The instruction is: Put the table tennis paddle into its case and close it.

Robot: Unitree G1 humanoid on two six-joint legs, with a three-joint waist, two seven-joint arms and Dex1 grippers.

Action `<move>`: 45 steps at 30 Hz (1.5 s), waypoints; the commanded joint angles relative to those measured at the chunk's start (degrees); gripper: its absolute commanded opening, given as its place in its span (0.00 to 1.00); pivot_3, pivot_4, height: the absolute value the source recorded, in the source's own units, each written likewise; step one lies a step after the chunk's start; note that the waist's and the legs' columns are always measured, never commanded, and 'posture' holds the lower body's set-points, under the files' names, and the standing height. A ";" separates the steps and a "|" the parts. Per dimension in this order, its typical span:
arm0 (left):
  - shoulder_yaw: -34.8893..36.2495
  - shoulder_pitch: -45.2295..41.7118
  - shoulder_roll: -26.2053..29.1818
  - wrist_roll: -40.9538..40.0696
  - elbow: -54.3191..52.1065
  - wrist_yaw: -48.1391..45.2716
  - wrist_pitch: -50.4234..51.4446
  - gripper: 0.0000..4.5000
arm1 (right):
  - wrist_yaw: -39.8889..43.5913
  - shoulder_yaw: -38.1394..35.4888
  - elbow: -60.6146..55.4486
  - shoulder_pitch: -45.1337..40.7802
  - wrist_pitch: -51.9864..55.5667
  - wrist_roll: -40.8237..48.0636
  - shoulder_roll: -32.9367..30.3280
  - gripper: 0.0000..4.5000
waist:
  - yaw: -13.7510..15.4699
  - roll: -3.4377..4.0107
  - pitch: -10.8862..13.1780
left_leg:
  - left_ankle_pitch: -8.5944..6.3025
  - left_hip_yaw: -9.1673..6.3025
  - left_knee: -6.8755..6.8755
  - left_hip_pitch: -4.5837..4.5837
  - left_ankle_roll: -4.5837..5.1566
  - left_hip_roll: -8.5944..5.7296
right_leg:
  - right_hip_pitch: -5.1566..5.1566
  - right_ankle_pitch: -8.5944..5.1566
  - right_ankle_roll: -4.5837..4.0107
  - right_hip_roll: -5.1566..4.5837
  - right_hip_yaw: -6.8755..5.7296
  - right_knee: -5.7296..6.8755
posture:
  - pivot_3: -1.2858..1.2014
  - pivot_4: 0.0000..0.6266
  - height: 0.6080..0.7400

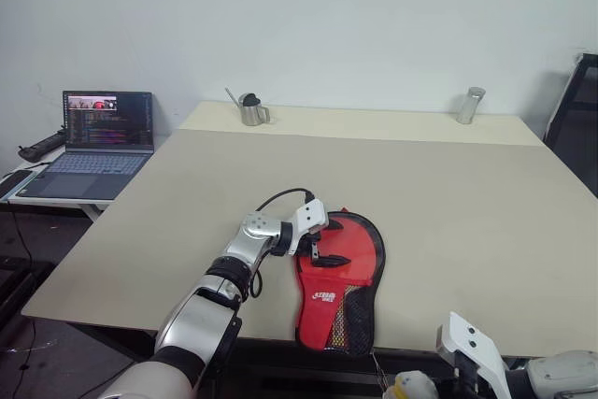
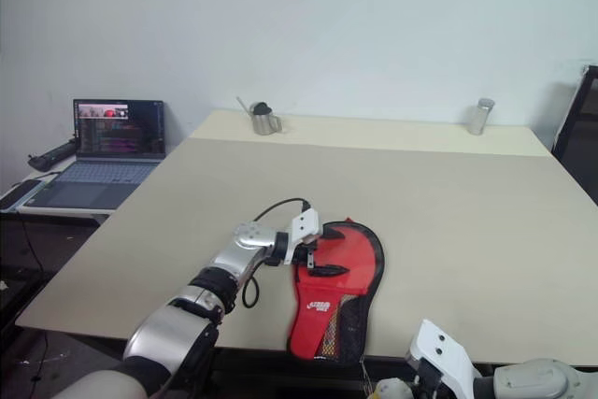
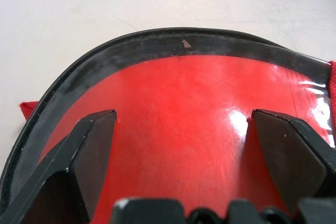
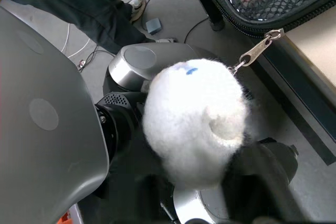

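- Stereo head views: the case (image 1: 341, 282) lies red side up at the near edge of the table (image 1: 467, 212), its mesh pocket end overhanging slightly. The left hand (image 1: 316, 248) rests on the round end of the case with its black fingers spread wide, pressing down and gripping nothing. The right hand (image 2: 420, 385) sits low, below the table's front edge. A laptop (image 1: 98, 142), a metal pitcher (image 1: 250, 109) and a glass jar (image 1: 470, 105) stand well apart from the work.
- Left wrist view: both fingers (image 3: 89, 150) lie flat and far apart on glossy red rubber, apparently the table tennis paddle (image 3: 184, 124), ringed by the black zipper edging of the case. So the paddle appears to be inside already.
- Right wrist view: the fluffy white charm (image 4: 194, 121) hangs by its chain from the zipper pull (image 4: 260, 45) at the mesh end. Whether the right hand's fingers grip the charm or stand off it cannot be told.
- Risk: a pull on the charm rather than the metal tab could stretch the chain or drag the overhanging case off the table, should the left hand's pressure prove too light. The zipper may also snag at the curve.
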 commanded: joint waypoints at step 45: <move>18.15 41.02 21.20 -20.93 -75.64 14.05 35.97 1.00 | 23.54 15.48 58.74 -41.73 -44.26 -35.42 7.69 0.69 | 0.44 0.55 1.24 | 0.01 0.10 0.00 -1.10 -0.01 0.04 | -1.14 0.20 -0.65 -0.02 0.07 0.41 | 0.52 0.24 1.00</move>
